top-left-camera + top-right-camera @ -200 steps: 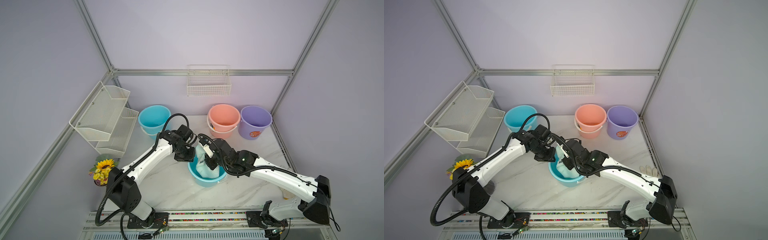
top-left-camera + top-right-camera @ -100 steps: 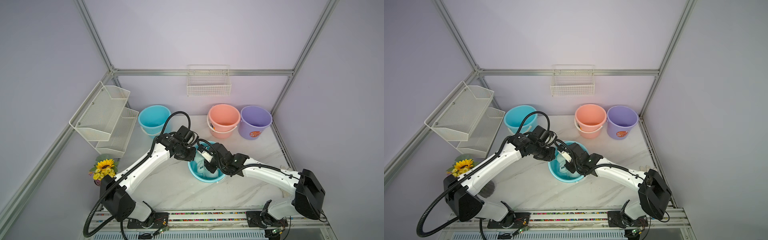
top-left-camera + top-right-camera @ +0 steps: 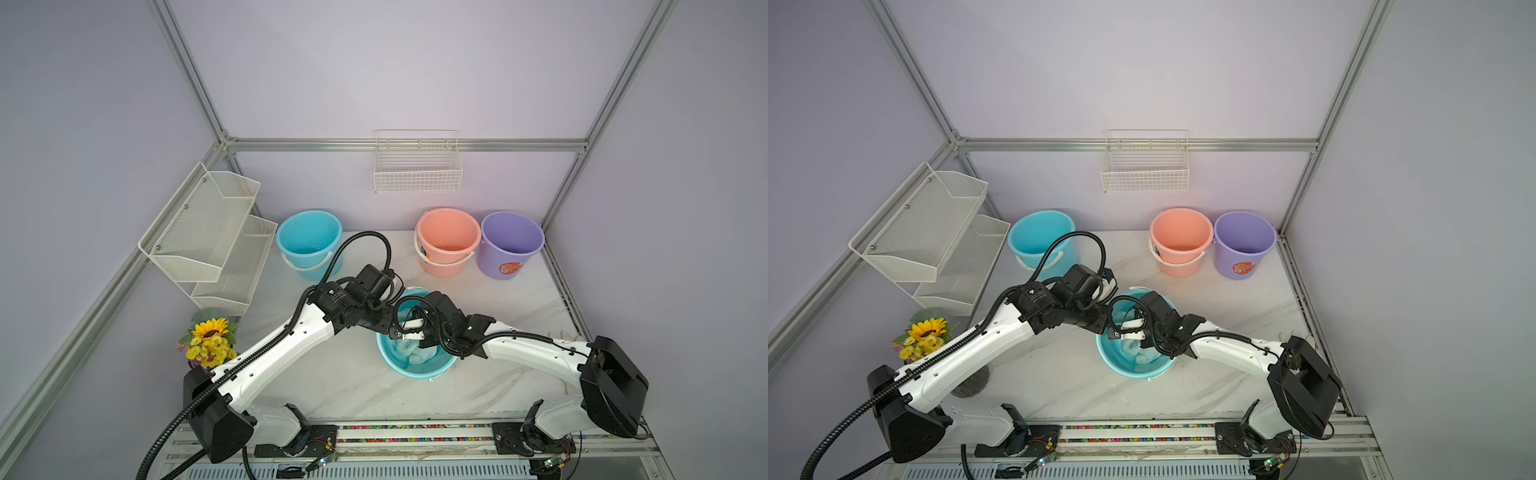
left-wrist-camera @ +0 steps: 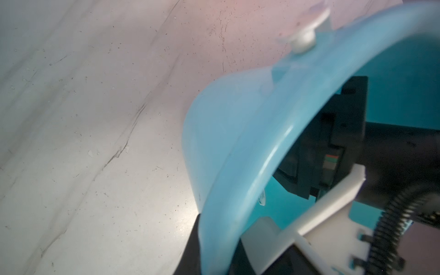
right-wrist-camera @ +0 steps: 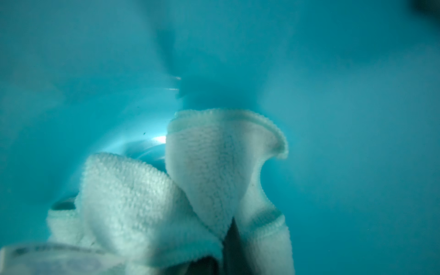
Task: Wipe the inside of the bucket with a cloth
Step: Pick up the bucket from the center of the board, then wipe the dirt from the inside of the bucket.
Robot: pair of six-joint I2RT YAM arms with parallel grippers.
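Teal bucket (image 3: 415, 368): middle of the table (image 3: 353, 390), rim clamped by left gripper (image 3: 392, 330).
Cloth (image 5: 214, 171): bunched inside, pinched by right gripper (image 3: 417, 343).
Risk: hard swipes may slide the rim free; bunched folds may skip patches.

Teal plastic bucket (image 3: 419, 372): one. Sky-blue bucket (image 3: 309, 237): one. Salmon-pink bucket (image 3: 446, 237): one. Lilac bucket (image 3: 511, 241): one. Mint terry cloth (image 3: 415, 353): one. White wire basket (image 3: 417, 174): one.

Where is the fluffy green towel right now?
In both top views the mint-green towel sits bunched inside the teal bucket in the middle of the table, in front of the pink bucket; the right arm's jaws pinch it.
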